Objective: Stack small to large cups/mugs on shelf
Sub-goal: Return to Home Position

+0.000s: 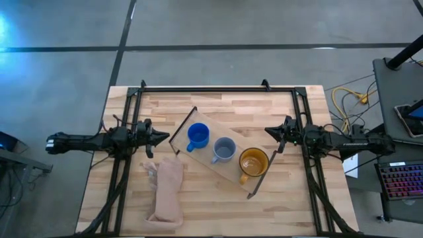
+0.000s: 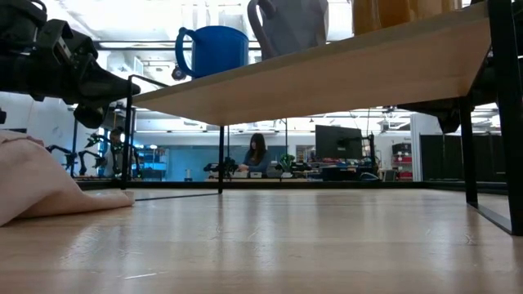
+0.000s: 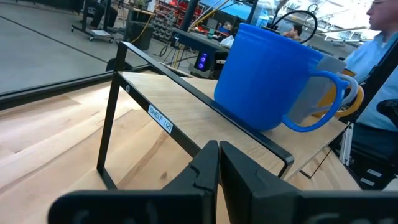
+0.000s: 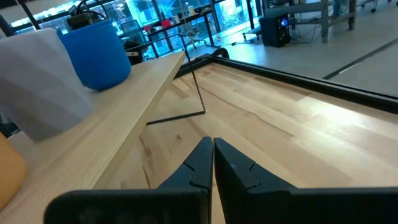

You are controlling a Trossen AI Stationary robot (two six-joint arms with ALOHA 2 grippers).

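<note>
Three mugs stand upright in a row on the light-wood shelf [image 1: 221,152]: a bright blue mug [image 1: 197,136] at its left end, a grey-blue mug [image 1: 224,150] in the middle, a yellow-orange mug [image 1: 253,162] at its right end. My left gripper [image 1: 165,138] is shut and empty, just left of the shelf's left frame. My right gripper [image 1: 268,131] is shut and empty, just right of the shelf, beyond the yellow-orange mug. In the left wrist view the blue mug [image 3: 270,74] stands close ahead of my shut fingers [image 3: 217,163].
A pale pink-beige cloth [image 1: 167,192] lies crumpled on the tabletop near the front left. The shelf's black end frames [image 1: 182,132] [image 1: 264,173] stand up from the table. Bare tabletop lies along the near edge on the right. A person [image 2: 256,153] sits far behind the table.
</note>
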